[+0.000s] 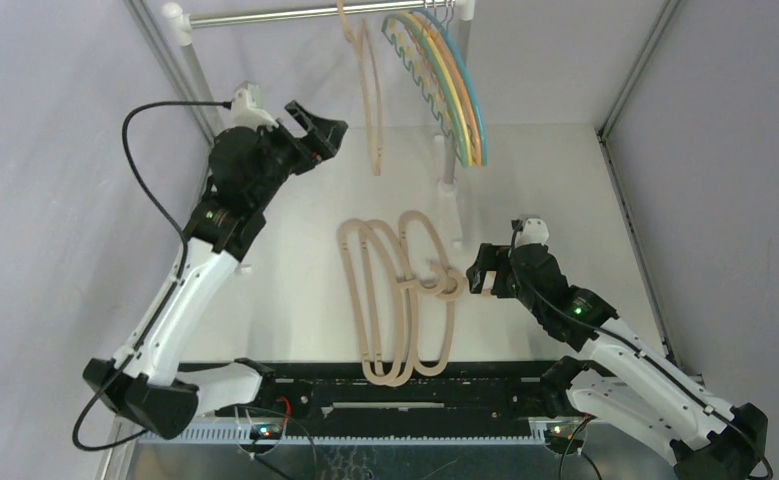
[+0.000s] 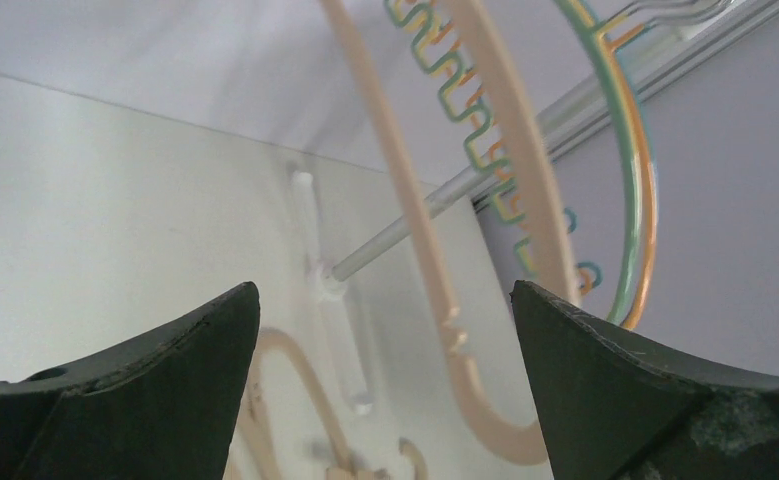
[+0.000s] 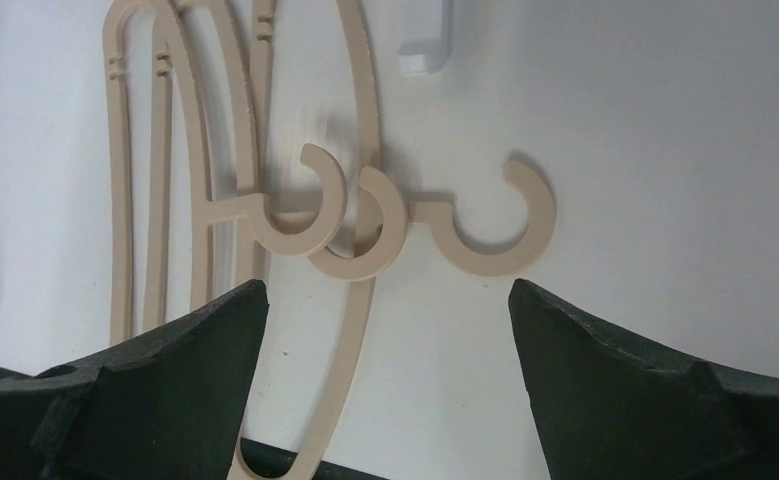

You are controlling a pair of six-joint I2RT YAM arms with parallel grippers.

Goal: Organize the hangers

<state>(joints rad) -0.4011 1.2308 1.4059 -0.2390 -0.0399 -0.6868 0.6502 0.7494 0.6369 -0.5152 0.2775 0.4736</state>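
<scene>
Three thick beige hangers [image 1: 400,300] lie overlapped on the white table, their hooks pointing right. In the right wrist view the three hooks [image 3: 365,235] lie just ahead of my open, empty right gripper [image 3: 385,330], which sits right of the hooks in the top view [image 1: 477,272]. One beige hanger [image 1: 370,90] hangs on the silver rail [image 1: 265,15], and several thin coloured hangers [image 1: 455,90] hang to its right. My left gripper [image 1: 327,125] is open and empty, raised left of the hung beige hanger [image 2: 420,240]; its fingertips [image 2: 385,340] are apart from it.
The rail's white post [image 1: 452,170] stands on the table behind the lying hangers; its foot shows in the right wrist view [image 3: 425,50]. A black base bar [image 1: 405,395] runs along the near edge under the hangers' ends. Grey walls close in left, right and back.
</scene>
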